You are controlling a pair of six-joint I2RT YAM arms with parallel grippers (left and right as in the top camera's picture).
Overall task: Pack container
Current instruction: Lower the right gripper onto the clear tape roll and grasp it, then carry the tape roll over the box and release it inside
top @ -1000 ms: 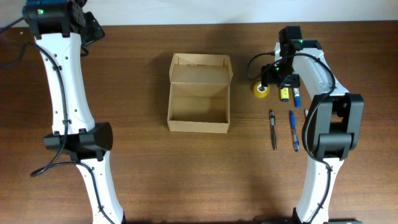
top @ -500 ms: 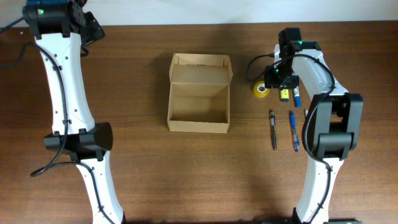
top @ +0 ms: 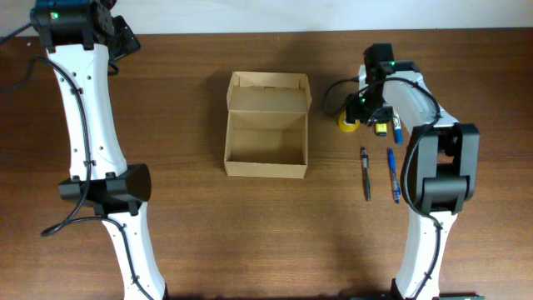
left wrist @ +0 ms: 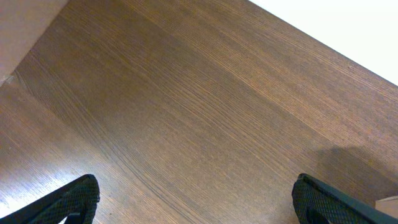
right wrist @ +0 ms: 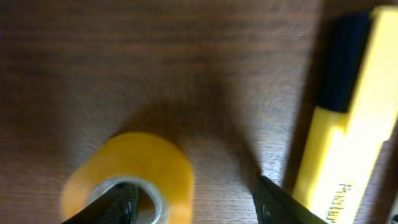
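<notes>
right tool spread at the tape roll, container open at mid-surface

the container (top: 265,169) sits near the middle of the brown wooden surface (top: 191,242). its hinged flap is folded back toward the far edge and its inner floor is in plain sight. it lies between the two arms, well apart from both tools.

the right tool (top: 363,115) is down close to the wood, to the right of the container and just beside a yellow tape roll (top: 349,122). in the right wrist view its fingers (right wrist: 283,202) stand apart. one shows in front of the roll's core. the other is over bare wood between the roll and a yellow highlighter (right wrist: 357,118) with a dark cap. that view is blurred, so i cannot tell whether either finger touches the roll.

closer to the right arm's base, a dark pen (top: 365,173) and a blue pen (top: 391,175) lie side by side, parallel and not touching.

the left tool (left wrist: 199,208) is spread wide, its two black fingertips at the lower corners of the left wrist view. only wood grain shows between them, near the surface's far edge.
</notes>
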